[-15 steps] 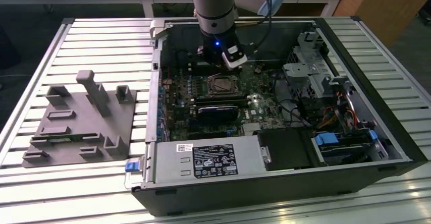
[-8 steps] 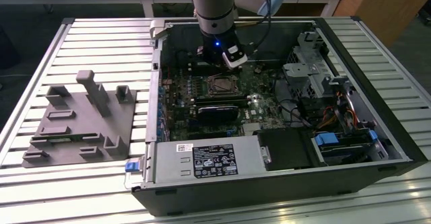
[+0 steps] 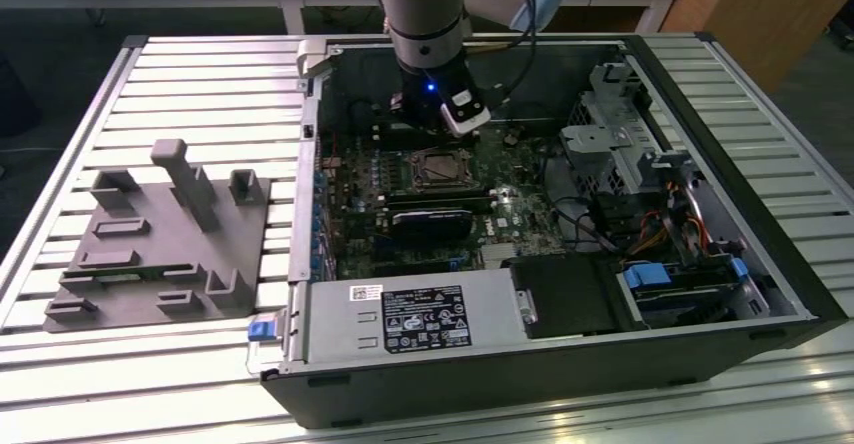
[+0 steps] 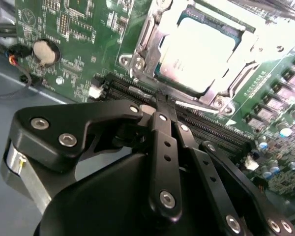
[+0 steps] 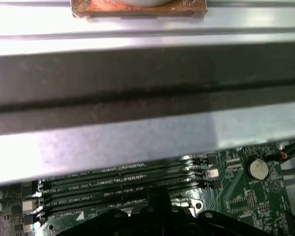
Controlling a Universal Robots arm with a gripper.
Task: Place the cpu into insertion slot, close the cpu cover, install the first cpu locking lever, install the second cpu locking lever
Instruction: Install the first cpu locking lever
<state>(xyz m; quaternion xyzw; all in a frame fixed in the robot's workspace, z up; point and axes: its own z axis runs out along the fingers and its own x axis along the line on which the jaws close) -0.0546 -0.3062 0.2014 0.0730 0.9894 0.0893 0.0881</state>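
Inside the open computer case (image 3: 534,376), the cpu (image 4: 196,51) sits in the insertion slot (image 3: 441,168), with the cpu cover (image 4: 148,42) apparently down to pin it. The gripper (image 4: 160,104) hangs just beside the slot, over the memory slots (image 4: 130,91). Its claw is pinched together on nothing, making a narrow tip.

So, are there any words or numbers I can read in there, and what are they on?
None can be read.
Black label on the silvery metal power box: too small.
White barcode sticker beside it: too small.
White print on the green circuit board: blurred.
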